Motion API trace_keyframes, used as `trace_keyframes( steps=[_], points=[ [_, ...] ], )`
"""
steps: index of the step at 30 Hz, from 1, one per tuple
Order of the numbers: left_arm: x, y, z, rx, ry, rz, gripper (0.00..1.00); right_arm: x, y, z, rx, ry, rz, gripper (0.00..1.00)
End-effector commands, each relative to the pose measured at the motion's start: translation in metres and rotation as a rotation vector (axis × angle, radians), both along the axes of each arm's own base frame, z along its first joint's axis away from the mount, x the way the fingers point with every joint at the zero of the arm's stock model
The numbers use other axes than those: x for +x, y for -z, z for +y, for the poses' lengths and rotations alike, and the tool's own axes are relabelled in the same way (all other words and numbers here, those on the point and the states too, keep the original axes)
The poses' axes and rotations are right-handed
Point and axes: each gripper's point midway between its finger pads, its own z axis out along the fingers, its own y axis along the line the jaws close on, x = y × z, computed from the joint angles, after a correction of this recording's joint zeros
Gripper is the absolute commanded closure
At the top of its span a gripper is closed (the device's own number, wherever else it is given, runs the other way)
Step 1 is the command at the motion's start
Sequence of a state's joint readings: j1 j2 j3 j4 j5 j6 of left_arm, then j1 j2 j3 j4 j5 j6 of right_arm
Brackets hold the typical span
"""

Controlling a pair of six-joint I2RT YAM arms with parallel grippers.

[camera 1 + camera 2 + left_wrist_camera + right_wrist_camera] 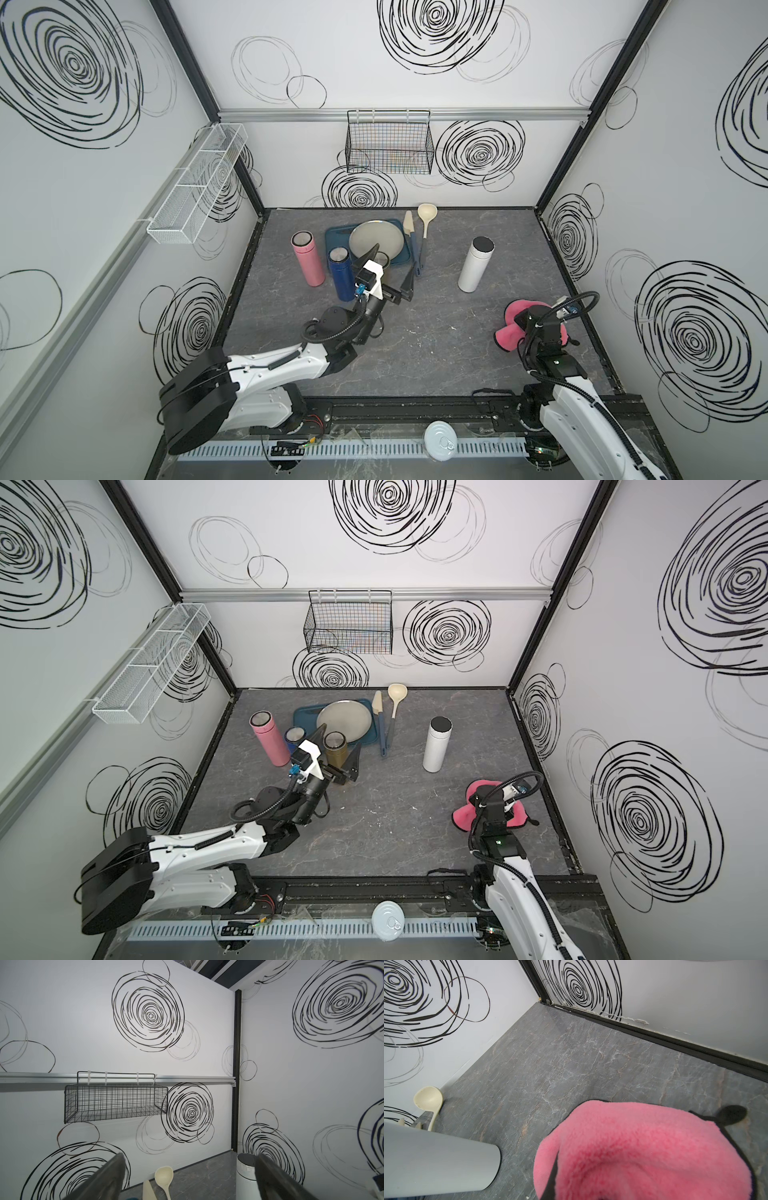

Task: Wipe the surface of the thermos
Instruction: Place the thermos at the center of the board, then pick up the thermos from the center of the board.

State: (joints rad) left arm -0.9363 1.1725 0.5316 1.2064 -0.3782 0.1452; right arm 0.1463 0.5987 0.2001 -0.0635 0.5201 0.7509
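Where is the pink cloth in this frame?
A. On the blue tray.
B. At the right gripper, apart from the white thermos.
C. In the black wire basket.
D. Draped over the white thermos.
B: the pink cloth is bunched in the shut right gripper, with bare tabletop between it and the upright white thermos.

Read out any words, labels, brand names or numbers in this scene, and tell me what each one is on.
No readable text anywhere.
Plain, no label visible: white thermos with black lid, pink thermos, navy blue thermos, pink fuzzy cloth.
Only black scribbled swirls on the white walls.
No legible marking: white pull-tab can lid.
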Motion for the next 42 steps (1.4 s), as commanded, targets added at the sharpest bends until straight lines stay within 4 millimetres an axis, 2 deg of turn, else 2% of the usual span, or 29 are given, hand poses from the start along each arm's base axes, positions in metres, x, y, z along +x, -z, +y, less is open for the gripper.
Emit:
trace_keyframes(
  steps=[1,5,9,10,13,18,21,23,25,27,28,30,32,34,42],
  points=[
    [0.006,0.003,-0.012,-0.048,0.059,0.147,0.01,0.006,-0.012,0.002,0.006,-0.008,-0.025,1.00],
    [0.028,0.000,-0.014,-0.186,-0.089,0.387,0.01,0.006,-0.012,0.004,0.012,-0.021,-0.022,1.00],
    [0.031,-0.003,-0.019,-0.243,-0.236,0.444,0.01,0.005,-0.014,0.005,0.014,-0.026,-0.034,1.00],
    [0.031,-0.003,-0.026,-0.221,-0.227,0.448,0.01,0.004,-0.014,0.005,0.014,-0.027,-0.038,1.00],
    [0.017,-0.014,-0.062,-0.059,-0.034,0.352,0.01,0.004,-0.014,0.005,0.013,-0.030,-0.048,1.00],
    [-0.012,-0.002,-0.057,-0.126,0.065,0.179,0.01,0.005,-0.015,0.006,0.013,-0.042,-0.051,1.00],
    [-0.014,0.010,-0.092,0.020,0.138,0.173,0.01,0.005,-0.015,0.007,0.011,-0.046,-0.053,1.00],
    [-0.020,0.019,-0.123,0.150,0.207,0.142,0.01,0.005,-0.015,0.007,0.013,-0.050,-0.054,1.00],
    [-0.021,0.030,-0.136,0.212,0.174,0.111,0.01,0.005,-0.016,0.008,0.012,-0.052,-0.060,1.00],
    [-0.004,0.036,-0.126,0.137,0.054,0.139,0.01,0.005,-0.015,0.008,0.013,-0.053,-0.059,1.00],
    [0.008,0.043,-0.127,0.127,0.042,0.169,0.01,0.005,-0.016,0.008,0.012,-0.054,-0.062,1.00],
    [0.034,0.055,-0.136,0.114,0.092,0.249,0.01,0.005,-0.016,0.008,0.012,-0.056,-0.063,1.00],
    [0.065,0.066,-0.136,0.049,0.138,0.335,0.01,0.005,-0.016,0.010,0.012,-0.064,-0.065,1.00],
    [0.083,0.075,-0.136,0.010,0.172,0.368,0.01,0.006,-0.016,0.011,0.012,-0.073,-0.065,1.00],
    [0.104,0.094,-0.153,0.035,0.178,0.391,0.01,0.006,-0.017,0.012,0.012,-0.083,-0.070,1.00]
  ],
)
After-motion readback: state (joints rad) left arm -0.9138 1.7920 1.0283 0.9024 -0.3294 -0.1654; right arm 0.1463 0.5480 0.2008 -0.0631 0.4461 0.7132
